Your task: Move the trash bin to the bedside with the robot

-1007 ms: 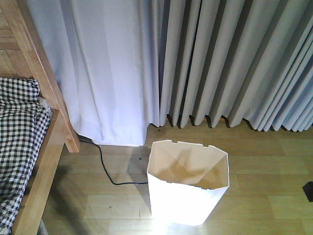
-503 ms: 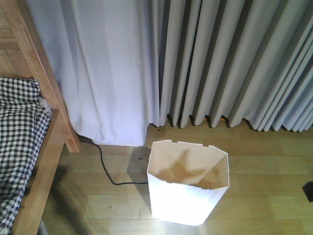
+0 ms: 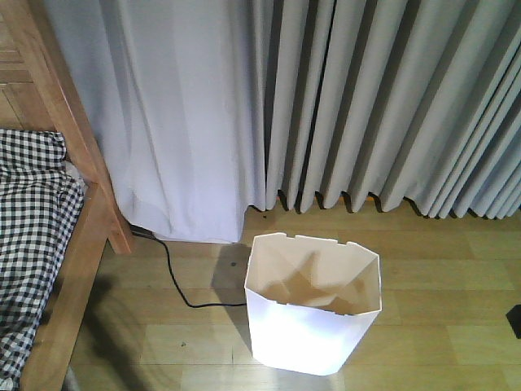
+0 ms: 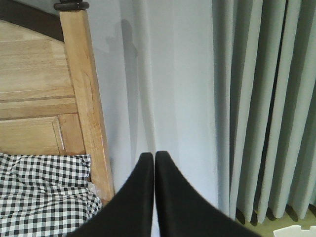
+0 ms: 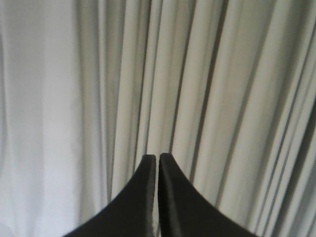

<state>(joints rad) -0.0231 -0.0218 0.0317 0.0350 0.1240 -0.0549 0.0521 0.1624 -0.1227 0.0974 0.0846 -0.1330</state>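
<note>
The trash bin [image 3: 313, 314] stood upright on the wood floor [image 3: 440, 277], well right of the bed [image 3: 49, 244], a black cable [image 3: 183, 285] curling between. Beyond it hung grey curtains [image 3: 366, 106]. The left hand [image 4: 154, 160] and right hand [image 5: 157, 162] were each pressed together, pinching nothing.

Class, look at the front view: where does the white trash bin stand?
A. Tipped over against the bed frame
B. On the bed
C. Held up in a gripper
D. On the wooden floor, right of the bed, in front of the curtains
D: the trash bin stands upright on the floor, apart from the bed at left, with the curtains behind it.
</note>
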